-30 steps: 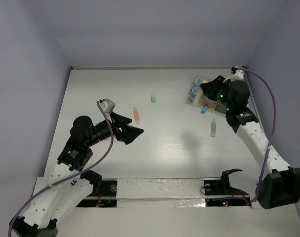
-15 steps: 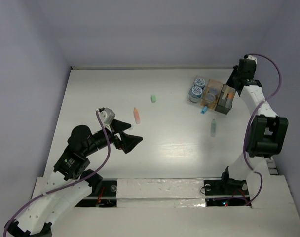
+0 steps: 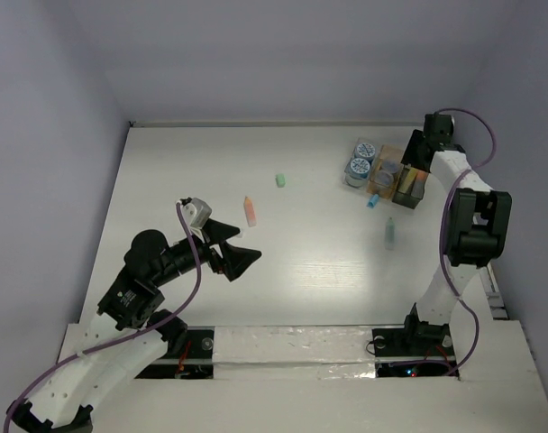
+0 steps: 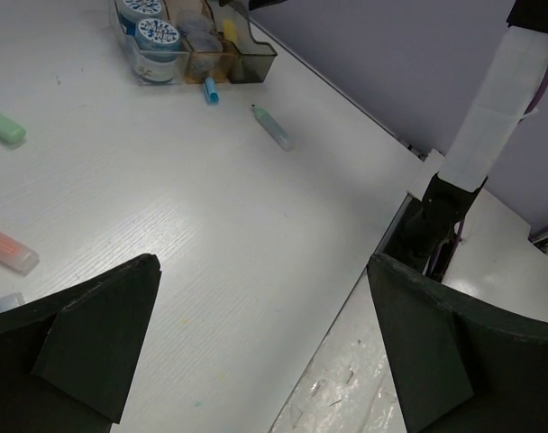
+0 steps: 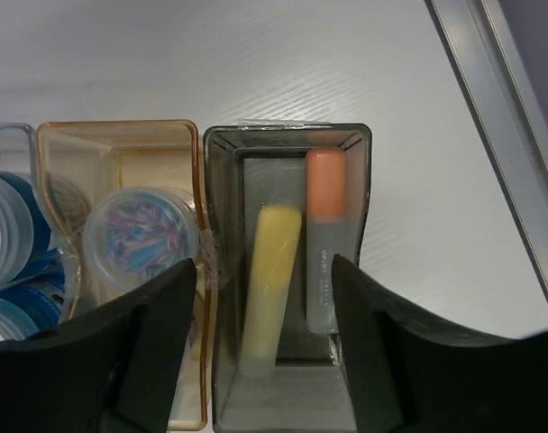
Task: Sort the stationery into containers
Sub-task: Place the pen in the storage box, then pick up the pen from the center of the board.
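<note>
Far right: the right gripper (image 5: 263, 266), jaws parted and empty, sits above the smoky grey box (image 5: 287, 133), which holds a yellow marker (image 5: 269, 271) and an orange marker (image 5: 325, 234). Near left: the left gripper (image 4: 262, 262) hovers spread wide and empty. A green marker (image 3: 390, 233) lies loose near the box.

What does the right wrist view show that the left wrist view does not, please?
Only the right wrist view: an orange-capped marker lying in the grey box. Only the left wrist view: a green eraser-like piece, a pale orange marker, a teal marker and a blue marker on the table. Both: the grey box, the amber box, the yellow marker and the blue-white rolls.
</note>
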You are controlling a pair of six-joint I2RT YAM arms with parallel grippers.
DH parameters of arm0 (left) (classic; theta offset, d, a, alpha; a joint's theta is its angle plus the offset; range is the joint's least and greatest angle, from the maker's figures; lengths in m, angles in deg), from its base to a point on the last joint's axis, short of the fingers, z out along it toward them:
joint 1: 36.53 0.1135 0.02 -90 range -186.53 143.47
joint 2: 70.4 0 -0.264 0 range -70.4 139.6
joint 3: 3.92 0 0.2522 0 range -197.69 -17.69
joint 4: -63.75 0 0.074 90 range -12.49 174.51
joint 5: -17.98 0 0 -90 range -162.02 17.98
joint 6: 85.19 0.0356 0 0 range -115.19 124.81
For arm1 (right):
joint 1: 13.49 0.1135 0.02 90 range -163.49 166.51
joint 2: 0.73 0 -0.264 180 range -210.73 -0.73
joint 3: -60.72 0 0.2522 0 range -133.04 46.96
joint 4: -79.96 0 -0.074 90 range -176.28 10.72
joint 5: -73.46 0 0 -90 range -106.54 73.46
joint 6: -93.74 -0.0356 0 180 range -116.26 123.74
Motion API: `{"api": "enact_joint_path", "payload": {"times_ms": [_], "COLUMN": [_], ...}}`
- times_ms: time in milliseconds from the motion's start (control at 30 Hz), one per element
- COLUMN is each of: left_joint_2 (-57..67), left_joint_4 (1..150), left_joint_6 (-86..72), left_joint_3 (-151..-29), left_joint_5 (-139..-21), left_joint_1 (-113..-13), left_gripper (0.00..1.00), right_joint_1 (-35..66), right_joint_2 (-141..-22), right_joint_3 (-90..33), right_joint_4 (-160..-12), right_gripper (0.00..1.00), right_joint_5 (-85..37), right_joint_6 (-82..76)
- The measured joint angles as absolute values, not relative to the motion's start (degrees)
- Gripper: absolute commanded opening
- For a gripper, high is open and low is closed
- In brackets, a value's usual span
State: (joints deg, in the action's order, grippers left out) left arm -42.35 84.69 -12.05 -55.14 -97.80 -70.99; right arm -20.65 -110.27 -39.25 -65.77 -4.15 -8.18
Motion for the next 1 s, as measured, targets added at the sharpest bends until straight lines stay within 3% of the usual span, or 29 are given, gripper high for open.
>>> {"api": "enact_joint_path", "payload": {"times_ms": [67,200,400,533,767,1000], "left_joint_2": [-42.33,-42.24,-42.26,-42.24,-42.48,-43.11], "left_joint_4": [84.69,84.66,84.66,84.64,84.64,84.64], "left_joint_6": [-12.03,-11.96,-11.92,-11.88,-11.55,-11.57], "left_joint_3": [-55.14,-55.14,-55.14,-55.14,-55.14,-55.14], "left_joint_5": [-97.61,-97.47,-97.45,-97.47,-97.47,-97.45], "left_joint_1": [-70.99,-70.99,-70.99,-70.99,-70.99,-70.99], "left_gripper": [0.99,0.99,0.99,0.99,0.99,0.99], "right_joint_1": [-20.65,-20.63,-17.72,-15.97,-14.26,-12.21], "right_joint_2": [-109.92,-105.07,-81.64,-72.17,-73.48,-82.14], "right_joint_3": [-39.25,-36.1,-15.17,-2.16,3.81,-0.02], "right_joint_4": [-65.44,-65.42,-68.41,-67.56,-60.5,-59.71], "right_gripper": [0.77,0.78,0.73,0.73,0.76,0.67], "right_joint_5": [-4.18,-5.9,-10.93,-14.93,-15.89,-12.0], "right_joint_6": [-8.62,-10.98,-15.77,-17.56,-17.98,-17.78]}}
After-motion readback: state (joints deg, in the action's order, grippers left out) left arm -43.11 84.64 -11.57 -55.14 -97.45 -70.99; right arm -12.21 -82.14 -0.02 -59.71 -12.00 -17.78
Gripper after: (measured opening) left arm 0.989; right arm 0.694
